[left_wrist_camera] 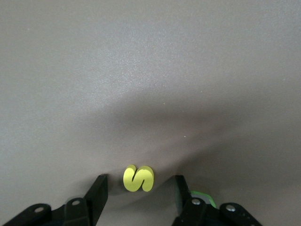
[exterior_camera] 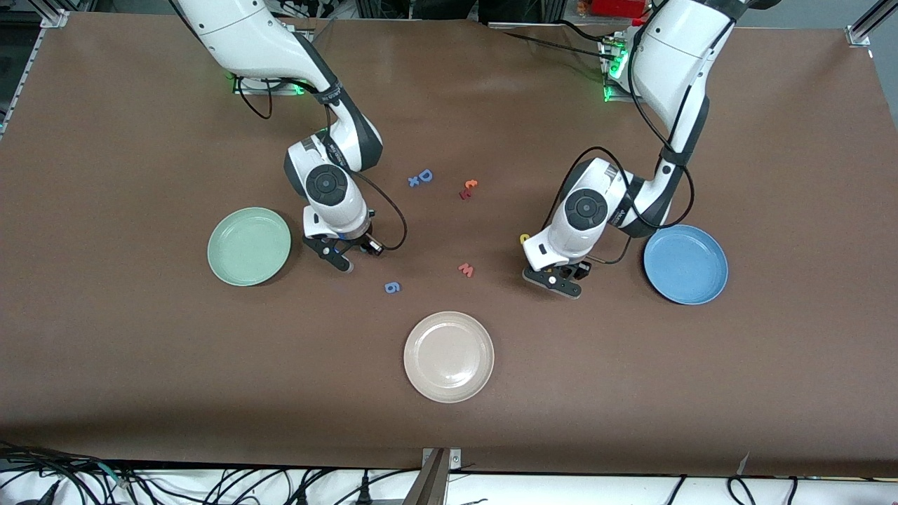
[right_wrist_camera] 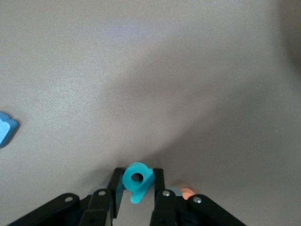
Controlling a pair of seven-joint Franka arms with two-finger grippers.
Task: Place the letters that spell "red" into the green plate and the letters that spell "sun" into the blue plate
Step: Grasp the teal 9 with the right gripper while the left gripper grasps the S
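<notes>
Resting on brown table (exterior_camera: 140, 365), right claw (right_wrist_camera: 136, 188) closing over teal letter (right_wrist_camera: 137, 181), left claw (left_wrist_camera: 138, 190) released.

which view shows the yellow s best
The left wrist view: the yellow s lies flat on the table, whole and readable, between the left pincer fingers with a gap on each side. In the front view the left arm partly hides it. The right wrist view does not show it.
</notes>
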